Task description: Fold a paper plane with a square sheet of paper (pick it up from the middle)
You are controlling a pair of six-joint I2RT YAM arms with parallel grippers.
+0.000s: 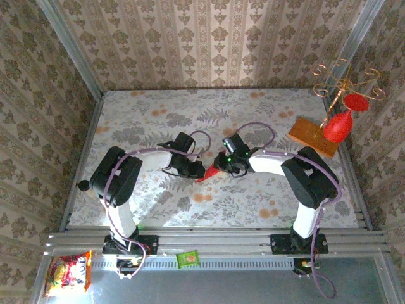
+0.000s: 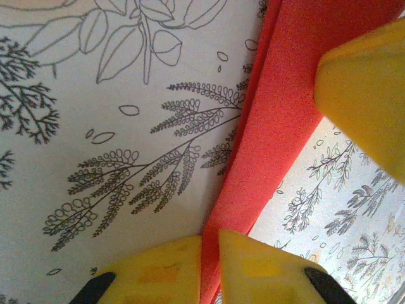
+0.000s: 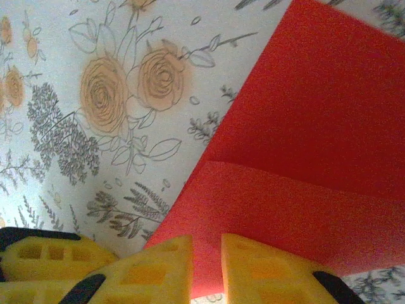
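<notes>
Here's the sheet of paper (image 1: 204, 173), bright red, right at the middle of the floral table (image 1: 253, 209), caught between the two grippers. From the left wrist, the left gripper (image 2: 211, 244) has its yellow fingers (image 2: 164, 266) drawn narrow, and the paper's folded edge runs straight down into the slim gap between them: pinched on that edge. One finger of the right gripper (image 2: 367, 95) sits on the red surface at the upper right.

Over to the right wrist: the right gripper (image 3: 207, 250) is open a little wider, red paper (image 3: 304, 158) filling the slot between its fingers (image 3: 266, 272), with a crease line crossing just above them. It doesn't look clamped on the sheet yet, though the contact itself is hidden at the frame's lower edge. The left gripper's fingers (image 3: 44, 259) show close beside, lower left.

Count it up: one sheet, two grippers, two yellow fingers each. At the far right, one wooden board (image 1: 314, 136) and one red goblet ornament (image 1: 337, 125), well apart from the action.

From above, both arms reach in from the near edge, elbows out, forearms converging: left gripper (image 1: 193, 170) and right gripper (image 1: 220, 166) face each other, the paper peeking out between them
</notes>
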